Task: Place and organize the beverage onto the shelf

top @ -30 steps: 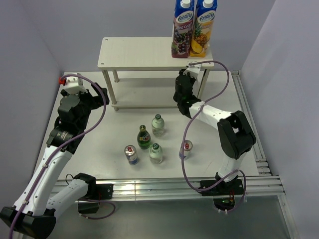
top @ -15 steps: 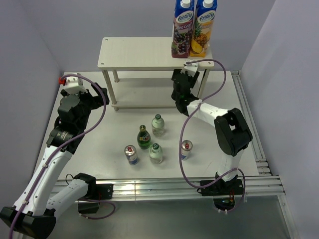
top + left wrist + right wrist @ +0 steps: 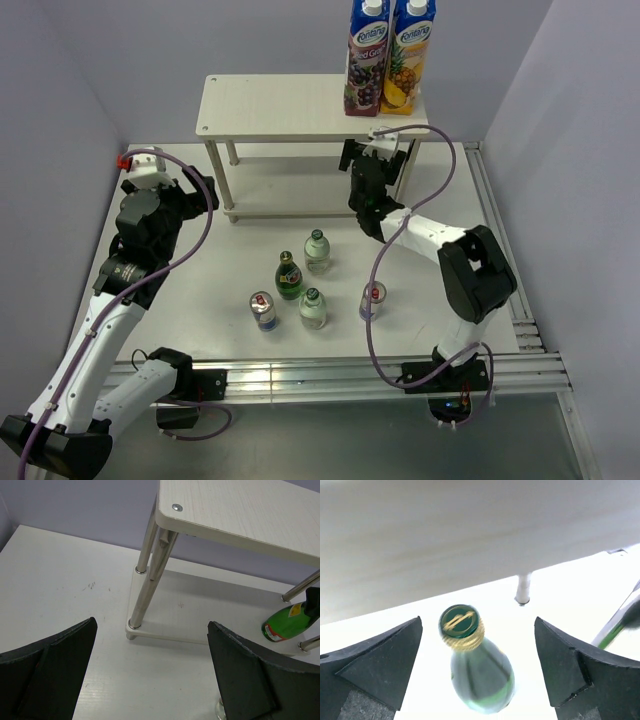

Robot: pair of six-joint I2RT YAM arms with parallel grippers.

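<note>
The cream-white shelf (image 3: 270, 105) stands at the back of the table. One dark green bottle (image 3: 479, 672) with a gold-ringed cap stands upright on the shelf's lower board, under the top board (image 3: 470, 530). My right gripper (image 3: 477, 625) is open around it, and neither finger touches it. From above, that gripper (image 3: 372, 152) sits under the shelf's right end. The left wrist view catches the same bottle (image 3: 286, 624) at far right. On the table stand another green bottle (image 3: 289, 276), two clear bottles (image 3: 317, 250) (image 3: 313, 308) and two cans (image 3: 263, 310) (image 3: 372, 298). My left gripper (image 3: 151, 630) hangs open and empty.
Two tall juice cartons (image 3: 367, 60) (image 3: 408, 55) stand on the shelf's top right corner. A shelf leg (image 3: 522, 590) is just behind the bottle. Metal rails run along the table's right side (image 3: 500, 250) and front edge (image 3: 330, 370). Walls close in left, back and right.
My right gripper has gone from partly open to wide open around the dark green bottle on the lower board. The left arm has not moved.
</note>
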